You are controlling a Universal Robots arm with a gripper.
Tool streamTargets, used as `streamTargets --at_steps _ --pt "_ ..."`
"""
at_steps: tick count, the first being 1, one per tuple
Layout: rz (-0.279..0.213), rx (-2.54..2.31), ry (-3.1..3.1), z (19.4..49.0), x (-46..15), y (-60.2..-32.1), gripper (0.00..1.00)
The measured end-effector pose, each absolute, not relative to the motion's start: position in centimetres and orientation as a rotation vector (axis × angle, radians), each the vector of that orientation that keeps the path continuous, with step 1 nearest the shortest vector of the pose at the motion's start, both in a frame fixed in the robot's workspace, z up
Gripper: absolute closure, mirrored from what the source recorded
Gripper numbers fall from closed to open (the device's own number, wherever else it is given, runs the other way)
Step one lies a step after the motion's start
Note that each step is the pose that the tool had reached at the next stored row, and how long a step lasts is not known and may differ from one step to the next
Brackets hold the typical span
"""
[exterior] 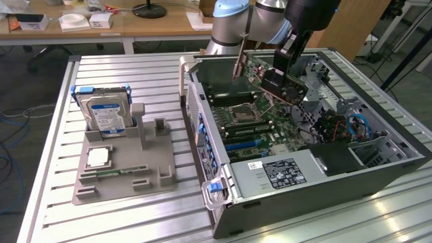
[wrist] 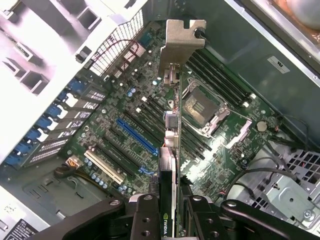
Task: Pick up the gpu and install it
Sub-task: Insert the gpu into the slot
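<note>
Part-closed on the card's two faces, the gripper [exterior: 278, 71] holds the gpu [exterior: 286, 89] tilted in the air over the open computer case [exterior: 304, 200], at about one o'clock in the exterior view. The motherboard [exterior: 250, 121] lies below it, and the hard drive [exterior: 104, 111] stands on a grey holder [exterior: 121, 174] at nine o'clock, well apart. From the wrist, the gripper [wrist: 170, 216] pinches the gpu [wrist: 173, 120] edge-on, silver bracket [wrist: 182, 42] farthest away, clear of the motherboard [wrist: 115, 107] and seen against it between the blue slot [wrist: 137, 135] and the CPU socket [wrist: 202, 107].
</note>
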State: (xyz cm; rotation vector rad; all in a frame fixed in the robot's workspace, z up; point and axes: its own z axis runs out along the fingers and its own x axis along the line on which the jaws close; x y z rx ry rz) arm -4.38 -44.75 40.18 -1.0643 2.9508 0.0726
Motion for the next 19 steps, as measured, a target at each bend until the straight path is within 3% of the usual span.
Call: streamTargets --at_steps 19 --pt "0.073 -1.206 2.898 39.8 -4.37 -44.75 0.74"
